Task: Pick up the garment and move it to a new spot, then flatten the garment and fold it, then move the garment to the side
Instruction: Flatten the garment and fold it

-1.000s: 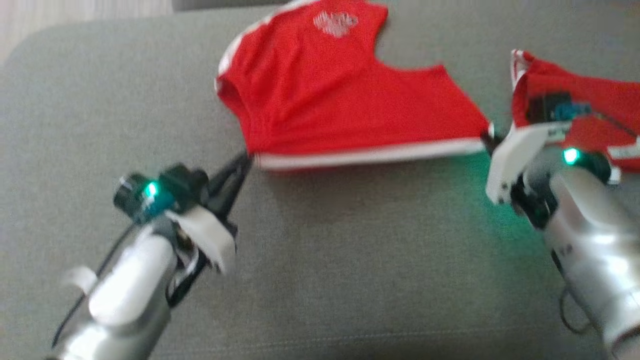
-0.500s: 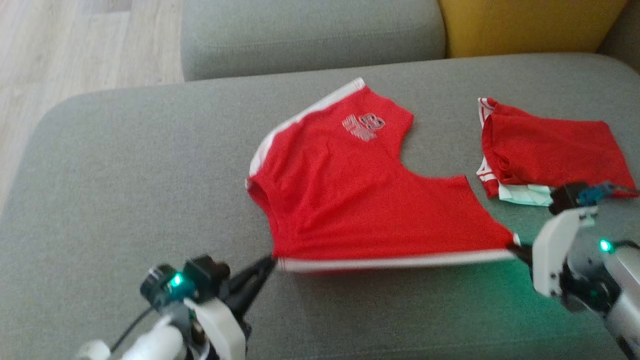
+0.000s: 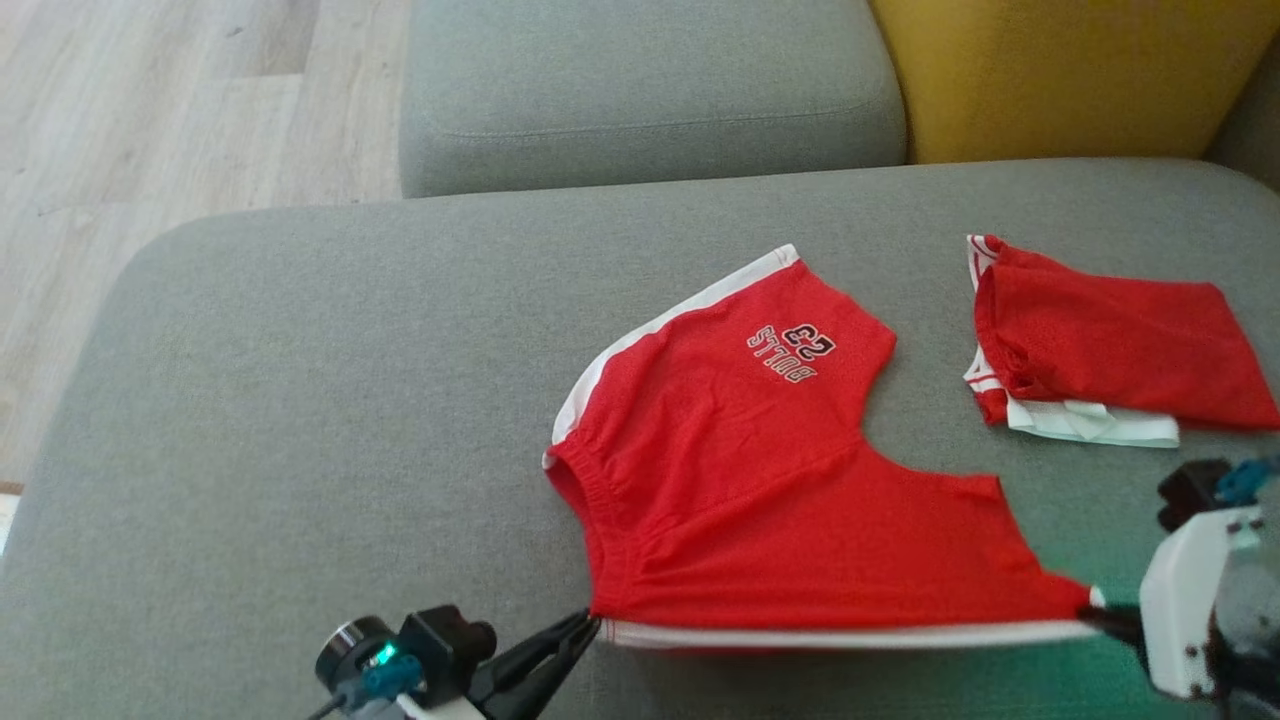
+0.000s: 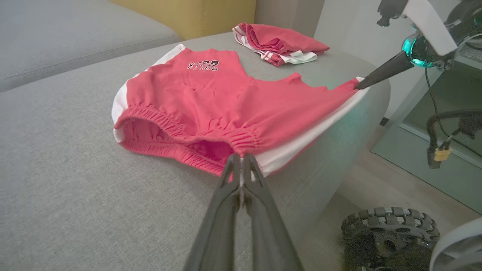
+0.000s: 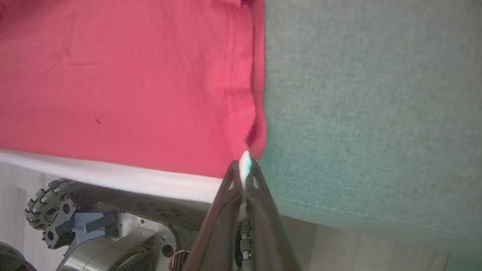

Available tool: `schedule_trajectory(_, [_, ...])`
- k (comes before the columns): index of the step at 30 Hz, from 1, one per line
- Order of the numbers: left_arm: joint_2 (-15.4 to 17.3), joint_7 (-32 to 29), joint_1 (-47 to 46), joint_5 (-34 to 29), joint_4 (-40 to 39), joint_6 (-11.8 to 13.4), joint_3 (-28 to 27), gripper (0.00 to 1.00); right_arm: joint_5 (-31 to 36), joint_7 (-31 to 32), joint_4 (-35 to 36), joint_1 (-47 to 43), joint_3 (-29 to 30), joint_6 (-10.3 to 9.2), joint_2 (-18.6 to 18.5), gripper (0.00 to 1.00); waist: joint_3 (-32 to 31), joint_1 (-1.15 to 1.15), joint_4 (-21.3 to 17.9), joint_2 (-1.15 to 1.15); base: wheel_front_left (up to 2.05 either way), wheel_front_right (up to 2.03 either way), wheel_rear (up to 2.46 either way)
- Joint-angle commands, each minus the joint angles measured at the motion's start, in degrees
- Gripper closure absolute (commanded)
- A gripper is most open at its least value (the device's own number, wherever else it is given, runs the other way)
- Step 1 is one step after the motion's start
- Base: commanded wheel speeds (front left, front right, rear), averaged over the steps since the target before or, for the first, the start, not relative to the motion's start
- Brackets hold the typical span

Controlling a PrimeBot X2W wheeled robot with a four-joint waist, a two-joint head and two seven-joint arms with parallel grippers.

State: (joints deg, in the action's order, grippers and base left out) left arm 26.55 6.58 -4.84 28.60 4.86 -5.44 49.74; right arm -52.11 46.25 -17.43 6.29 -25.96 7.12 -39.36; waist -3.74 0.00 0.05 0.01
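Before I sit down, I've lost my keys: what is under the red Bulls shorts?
The grey sofa cushion shows around the shorts, which lie mostly flat with no bulge. Whatever is beneath the fabric is covered.

The left gripper (image 3: 588, 624), two long dark tapered fingers, sits low at the bottom of the head view and points up and to the right. Its jaws are pressed together on the waistband corner of the red shorts with white side stripes (image 3: 780, 500). Behind it, the black camera housing (image 3: 440, 650) on the wrist glows green. The right gripper (image 3: 1098, 616), ahead of a white wrist shell (image 3: 1185, 590), points toward the robot's left and is pinched tight on the opposite hem corner.
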Motion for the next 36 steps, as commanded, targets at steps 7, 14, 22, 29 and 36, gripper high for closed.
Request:
schedule_trajectory(7, [1.46,1.06,-4.31,1.41,-3.92,2.09,-5.13,1.0,5.83,4.57,7.22,2.42,8.76,0.36,1.5,1.0,0.6,0.0,1.48,-0.01,0.0,0.0,0.0])
schedule_trajectory(14, [1.16,1.57,-7.86,1.45,-4.88,3.21,-7.38,1.0,10.37,9.68,9.65,8.39,13.52,0.36,5.93,1.0,2.33,0.0,2.93,-0.01,0.0,0.0,0.0])
schedule_trajectory(22, [-0.57,2.56,-13.46,1.44,-2.5,2.89,-8.92,1.0,15.59,14.99,7.79,19.11,15.5,0.36,9.53,1.0,6.83,0.0,5.33,-0.01,0.0,0.0,0.0])
schedule_trajectory(29, [-2.79,4.11,-18.7,1.36,1.68,1.53,-9.16,1.0,19.64,17.86,3.4,28.68,15.91,0.36,11.9,1.0,11.96,0.0,8.18,-0.01,0.0,0.0,0.0])
schedule_trajectory(36, [-5.64,5.56,-24.51,0.77,6.94,-0.11,-7.97,1.0,24.51,17.68,-1.77,37.31,15.22,0.36,11.97,1.0,16.99,0.0,11.22,-0.01,0.0,0.0,0.0])
